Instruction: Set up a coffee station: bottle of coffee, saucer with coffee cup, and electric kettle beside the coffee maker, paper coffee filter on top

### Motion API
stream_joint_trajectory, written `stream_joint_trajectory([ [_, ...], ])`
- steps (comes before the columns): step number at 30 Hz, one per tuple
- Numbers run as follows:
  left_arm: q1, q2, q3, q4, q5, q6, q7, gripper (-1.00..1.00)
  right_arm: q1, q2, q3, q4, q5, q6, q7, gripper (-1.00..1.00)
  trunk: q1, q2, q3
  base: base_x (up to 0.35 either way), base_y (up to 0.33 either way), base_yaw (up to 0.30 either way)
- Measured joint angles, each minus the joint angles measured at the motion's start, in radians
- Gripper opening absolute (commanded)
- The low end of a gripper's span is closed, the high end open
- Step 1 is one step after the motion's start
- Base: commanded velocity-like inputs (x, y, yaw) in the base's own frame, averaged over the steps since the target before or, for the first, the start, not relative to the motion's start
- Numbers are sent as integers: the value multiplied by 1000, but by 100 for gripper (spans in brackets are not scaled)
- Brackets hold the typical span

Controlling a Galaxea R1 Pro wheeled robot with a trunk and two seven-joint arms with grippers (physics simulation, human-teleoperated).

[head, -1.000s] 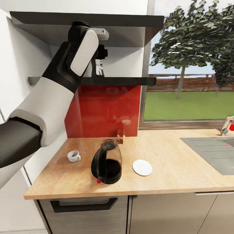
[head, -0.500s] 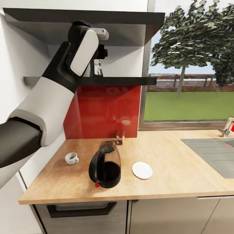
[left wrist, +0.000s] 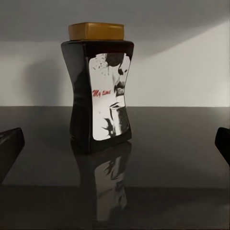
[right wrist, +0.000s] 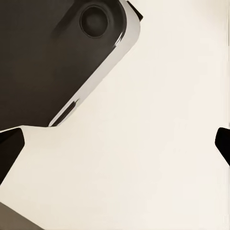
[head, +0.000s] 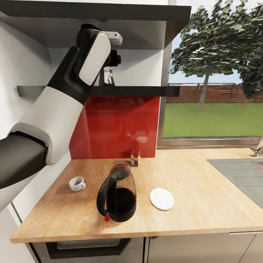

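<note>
The bottle of coffee (left wrist: 99,91), a dark jar with a yellow lid and pale label, stands upright on the dark kitchen shelf (head: 138,91); its label shows past my raised left wrist (head: 108,76). My left gripper (left wrist: 115,146) is open, with the jar ahead between its fingertips (left wrist: 9,148) and untouched. On the countertop (head: 204,215) stand the electric kettle (head: 117,199), the coffee cup (head: 77,183) to its left and the saucer (head: 162,199) to its right. My right gripper (right wrist: 115,143) is open and holds nothing. The coffee maker and the paper coffee filter are out of view.
A small brownish object (head: 135,157) stands against the red backsplash (head: 117,128). A grey sink panel (head: 241,175) and a tap (head: 260,148) are at the right. A second shelf (head: 109,14) hangs close above my left wrist. A window lies to the right.
The whole picture has shifted, so the camera has moved: the counter and its things now sit lower in the view. My left arm holds its place at the shelf.
</note>
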Motion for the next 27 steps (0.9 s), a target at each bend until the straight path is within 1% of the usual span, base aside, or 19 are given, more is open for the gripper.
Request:
stream_joint_trajectory([
  [3,0,0,0,0,0,0,0,100,0,0,0,0,0,0,0,100,0,0,0,152,0,0],
  [9,0,0,0,-1,0,0,0,100,0,0,0,0,0,0,0,100,0,0,0,52,0,0],
  [16,0,0,1,-3,0,0,1,100,0,0,0,0,0,0,0,100,0,0,0,194,12,0],
  [22,0,0,4,-10,0,-1,5,100,0,0,0,0,0,0,0,100,0,0,0,54,5,0],
  [25,0,0,5,-12,0,0,36,100,0,0,0,0,0,0,0,100,0,0,0,17,1,0],
  [26,0,0,6,-13,-1,0,81,100,0,0,0,0,0,0,0,100,0,0,0,9,1,0],
  [27,0,0,6,-14,0,-1,106,100,0,0,0,0,0,0,0,100,0,0,0,8,1,0],
])
